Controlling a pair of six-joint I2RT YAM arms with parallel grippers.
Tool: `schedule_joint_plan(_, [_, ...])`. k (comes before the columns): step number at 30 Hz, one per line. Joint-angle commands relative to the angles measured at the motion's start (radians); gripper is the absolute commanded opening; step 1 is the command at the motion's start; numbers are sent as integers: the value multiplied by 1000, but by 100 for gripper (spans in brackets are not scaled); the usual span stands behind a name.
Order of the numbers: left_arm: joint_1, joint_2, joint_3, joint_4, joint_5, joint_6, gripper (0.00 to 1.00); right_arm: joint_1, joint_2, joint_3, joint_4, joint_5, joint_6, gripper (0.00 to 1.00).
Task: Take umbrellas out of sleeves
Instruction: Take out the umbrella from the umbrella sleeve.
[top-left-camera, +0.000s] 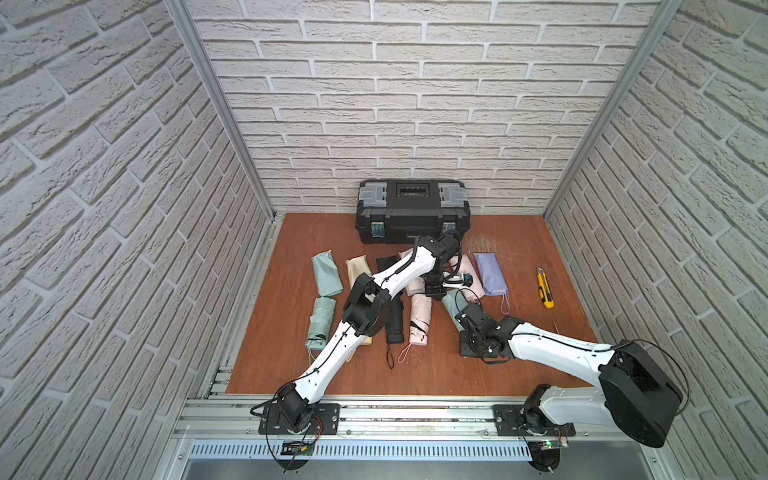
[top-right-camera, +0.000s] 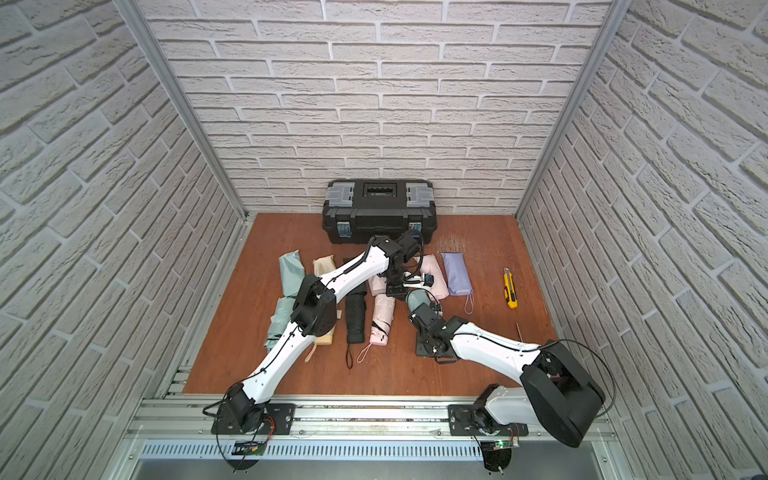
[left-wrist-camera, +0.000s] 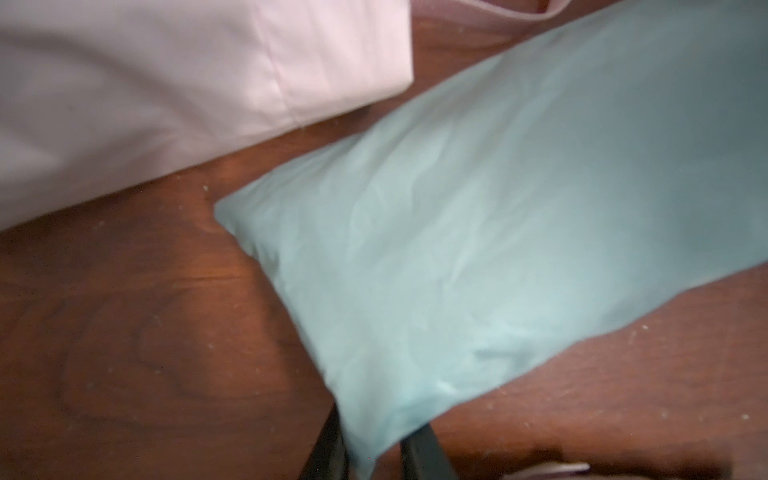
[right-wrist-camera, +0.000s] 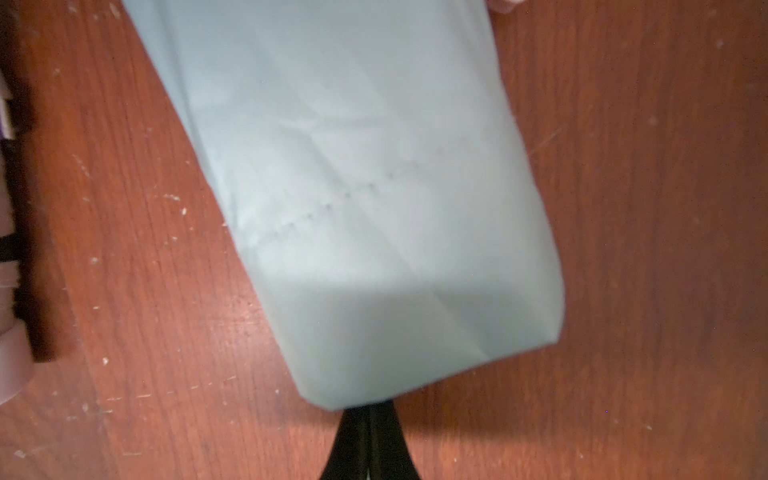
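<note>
Your left gripper (left-wrist-camera: 374, 451) pinches one corner of the plump mint sleeve (top-left-camera: 449, 305), jaws nearly closed on the fabric. That sleeve lies mid-table (top-left-camera: 415, 374), between a pink umbrella (top-left-camera: 420, 316) and a lavender sleeve (top-left-camera: 490, 274). Your right gripper (right-wrist-camera: 365, 419), jaws shut, meets its other end; whether fabric is caught, you cannot tell. Farthest right lies a yellow knife (top-left-camera: 545, 289).

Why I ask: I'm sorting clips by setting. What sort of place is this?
Probably a staged robot test cell, not a real room: brick-pattern wall panels set in aluminium framing, a wooden board as the work surface, and an arm-mounting rail along the front edge.
</note>
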Motion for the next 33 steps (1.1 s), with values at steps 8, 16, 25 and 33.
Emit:
schedule_joint_plan(8, [-6,-11,10,-15,-12,42,0,-3,-16,-13,16,0,-7,4])
schedule_joint_plan(16, [-5,-31,-7,-4,-54,39,0,-3,-17,-5,2,-1,-7,3])
schedule_joint_plan(25, [2,-38,-1,30,-131,-14,0,0,-39,-10,-29,-10,2,3])
schedule_joint_plan(33, [7,-28,23,46,-197,-55,0,4,-64,-21,-44,-12,15,3])
